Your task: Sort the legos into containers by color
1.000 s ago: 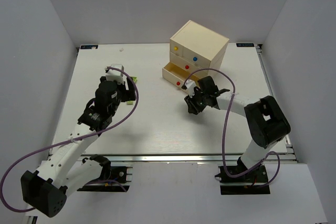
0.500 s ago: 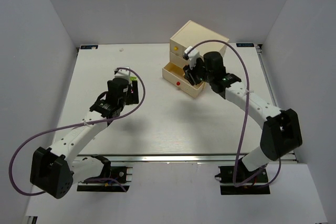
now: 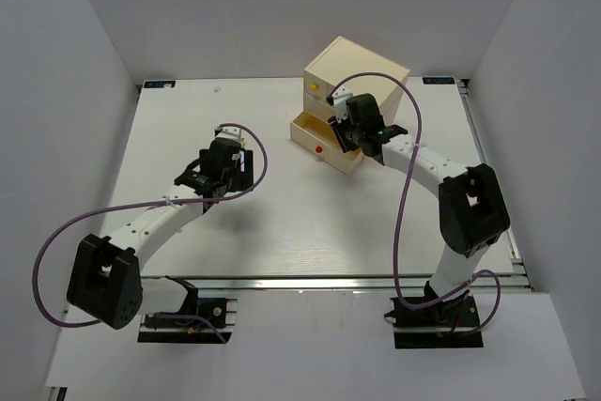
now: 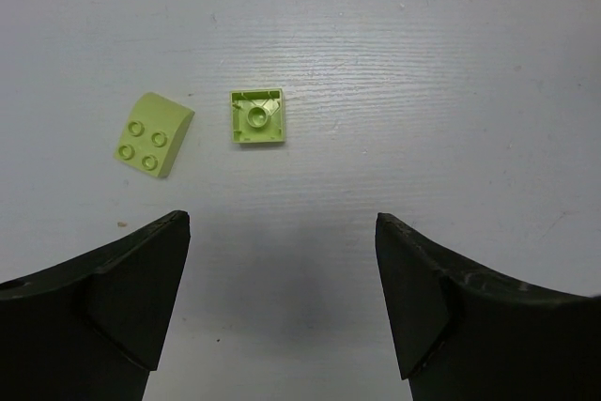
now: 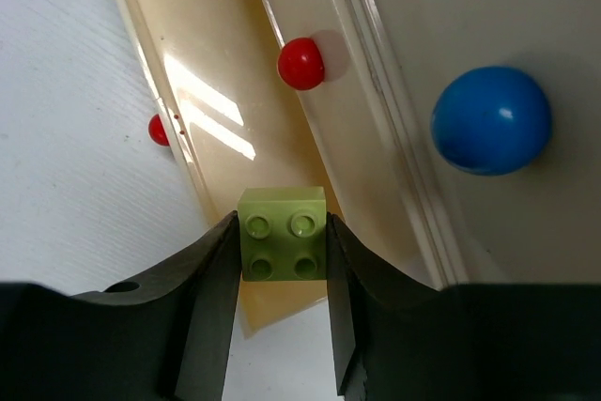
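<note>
- The held brick (image 5: 282, 246) is lime, with its studs facing the wrist camera. It hangs over the open drawer (image 5: 178, 44).
- The right gripper (image 5: 282, 265) is closed on it, one finger flat against each side wall.
- The drawer, with the red knob (image 3: 319, 149), is the lowest one of the chest (image 3: 362, 68). The chest stands near the worktop's far edge, right of centre.
- Two more lime bricks lie on the worktop (image 4: 451, 53), left of centre. The curved brick (image 4: 150, 133) is studs up and the flipped brick (image 4: 256, 116) is hollow side up. They are near each other but apart.
- The left gripper (image 4: 282, 232) hovers over them, jaws spread wide and holding nothing.
- Handling, as I judge it: these bricks are hard, light and smooth, so they will neither crush nor sag but can squirt out of a skewed pinch. Hold them across two flat opposite walls. On the curved brick, avoid the sloped face.
</note>
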`<act>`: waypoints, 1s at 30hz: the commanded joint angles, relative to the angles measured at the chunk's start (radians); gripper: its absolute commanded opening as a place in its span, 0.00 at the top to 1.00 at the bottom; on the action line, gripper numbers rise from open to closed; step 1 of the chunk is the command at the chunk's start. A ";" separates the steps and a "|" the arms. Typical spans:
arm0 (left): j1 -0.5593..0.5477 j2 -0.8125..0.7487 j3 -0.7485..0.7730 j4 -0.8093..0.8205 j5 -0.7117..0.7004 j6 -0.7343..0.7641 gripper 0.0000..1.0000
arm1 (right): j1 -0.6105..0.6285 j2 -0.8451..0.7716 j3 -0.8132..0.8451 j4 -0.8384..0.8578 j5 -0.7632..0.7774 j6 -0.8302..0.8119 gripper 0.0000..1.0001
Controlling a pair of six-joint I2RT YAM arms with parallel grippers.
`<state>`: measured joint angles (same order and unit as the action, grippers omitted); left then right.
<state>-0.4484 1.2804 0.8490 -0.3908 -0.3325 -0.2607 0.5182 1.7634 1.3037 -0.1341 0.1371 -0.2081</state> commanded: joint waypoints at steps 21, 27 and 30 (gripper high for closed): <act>0.053 0.227 0.117 0.026 0.092 -0.015 0.29 | -0.021 -0.382 -0.227 0.122 -0.607 -0.022 0.95; 0.085 0.344 0.165 0.010 0.072 -0.008 0.25 | -0.061 -0.614 -0.341 0.155 -0.798 -0.034 0.26; 0.085 0.367 0.182 0.018 0.047 -0.009 0.21 | -0.093 -0.665 -0.377 0.156 -0.856 -0.033 0.22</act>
<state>-0.3733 1.6604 0.9836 -0.3855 -0.2611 -0.2703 0.4477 1.1042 0.9661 -0.0120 -0.5842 -0.2348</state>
